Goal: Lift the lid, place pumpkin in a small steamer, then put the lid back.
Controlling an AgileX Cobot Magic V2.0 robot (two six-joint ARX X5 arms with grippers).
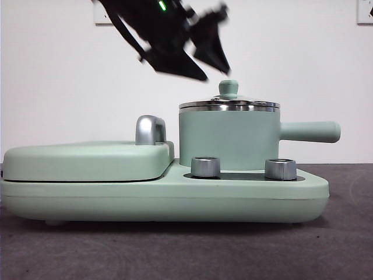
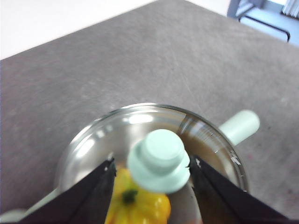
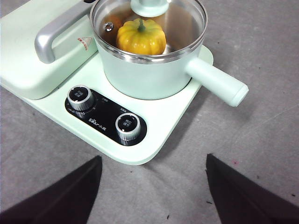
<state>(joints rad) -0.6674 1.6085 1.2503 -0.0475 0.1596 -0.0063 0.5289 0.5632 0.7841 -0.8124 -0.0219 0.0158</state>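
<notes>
The small steamer [image 1: 227, 140] stands on the right half of the mint-green cooker base, its long handle [image 1: 309, 131] pointing right. The lid [image 1: 229, 105] sits on its rim with the mint-green knob [image 1: 228, 88] up. The pumpkin [image 3: 141, 37] lies inside the steamer [image 3: 145, 74] and shows through the lid's glass, also in the left wrist view [image 2: 135, 205]; the front view hides it. My left gripper [image 1: 213, 70] hovers just above and left of the knob [image 2: 159, 161], jaws open on either side of it. My right gripper [image 3: 153, 158] is open and empty over the table in front of the cooker.
The flat griddle cover [image 1: 87, 160] with a steel handle [image 1: 150, 129] fills the cooker's left half. Two steel dials [image 1: 205, 167] [image 1: 280, 169] stand in front of the steamer. Grey table surface [image 3: 261, 154] surrounds the cooker.
</notes>
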